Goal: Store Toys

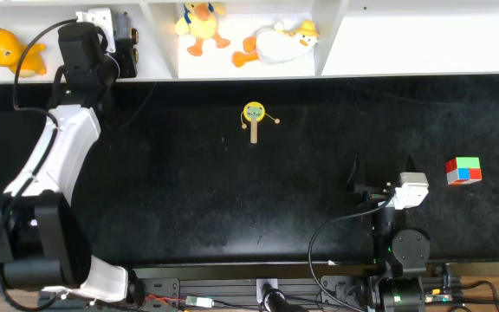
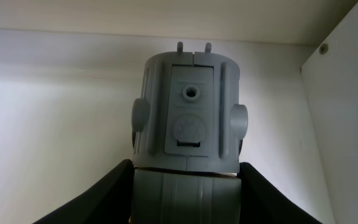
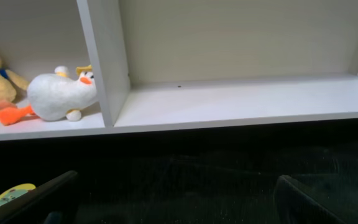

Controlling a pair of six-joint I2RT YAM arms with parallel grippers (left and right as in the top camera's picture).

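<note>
Left claw (image 2: 188, 202) grips toy (image 2: 188, 106) inside shelf (image 1: 405, 39), likely to store it; right claw (image 3: 176, 208) rests open, empty, before the shelf

1. Along the top edge, a white shelf (image 1: 405, 43) split into compartments; below it, a black table (image 1: 189, 191).
2. Upper left: an orange toy (image 1: 7, 48) and, to its right, the left gripper (image 1: 115, 43) clamped on a dark toy (image 1: 128, 56).
3. Top middle: a yellow plush duck (image 1: 202, 24) sitting, with a white plush duck (image 1: 275, 43) lying just beside it.
4. Centre of the table: a small rattle (image 1: 254, 117).
5. Right side: a coloured cube (image 1: 463, 171).
6. Lower right: the right gripper (image 1: 382, 173), fingers spread.
</note>
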